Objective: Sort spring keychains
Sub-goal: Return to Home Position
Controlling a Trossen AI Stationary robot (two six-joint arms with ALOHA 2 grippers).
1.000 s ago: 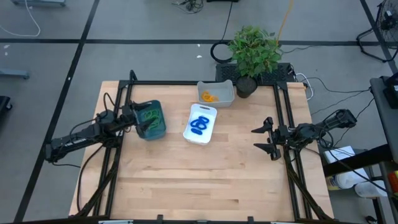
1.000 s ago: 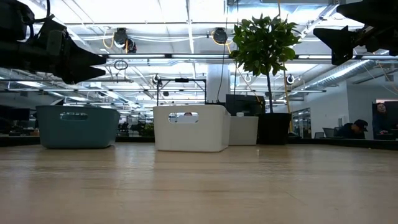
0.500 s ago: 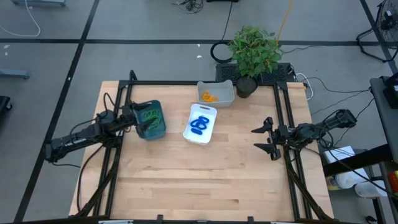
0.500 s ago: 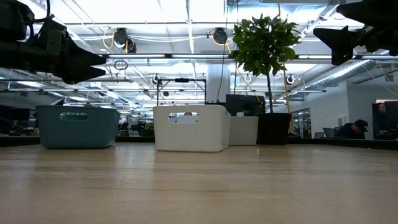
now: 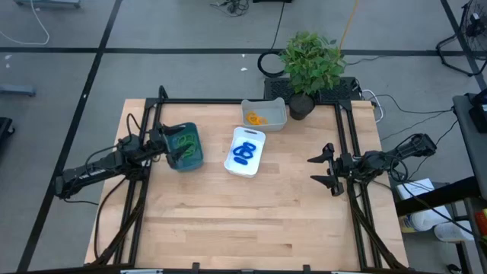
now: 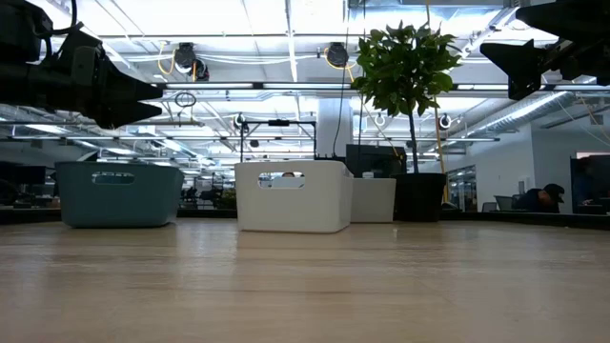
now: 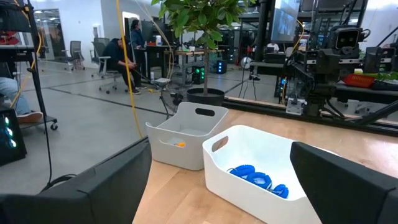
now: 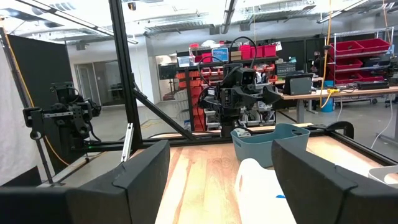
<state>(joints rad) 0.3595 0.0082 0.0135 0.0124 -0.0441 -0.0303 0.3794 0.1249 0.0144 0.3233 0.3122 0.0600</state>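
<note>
The spring keychains lie sorted in three containers. Green ones (image 5: 183,142) are in a teal bin (image 5: 192,157), blue ones (image 5: 244,152) in a white tray (image 5: 255,164) at mid table, and orange ones (image 5: 256,118) in a grey tray (image 5: 276,107) at the far edge. My left gripper (image 5: 169,144) hovers open and level above the teal bin's left rim, well over it in the low view (image 6: 129,93). My right gripper (image 5: 323,169) stands open at the table's right side, high off the wood (image 6: 519,57). Neither touches anything.
A potted plant (image 5: 308,65) stands at the far right corner beside the orange tray. Black frame rails (image 5: 346,129) run along the table's left, right and far sides. A black cable coil (image 5: 270,62) lies on the floor behind. Bare wood (image 5: 243,221) fills the near half.
</note>
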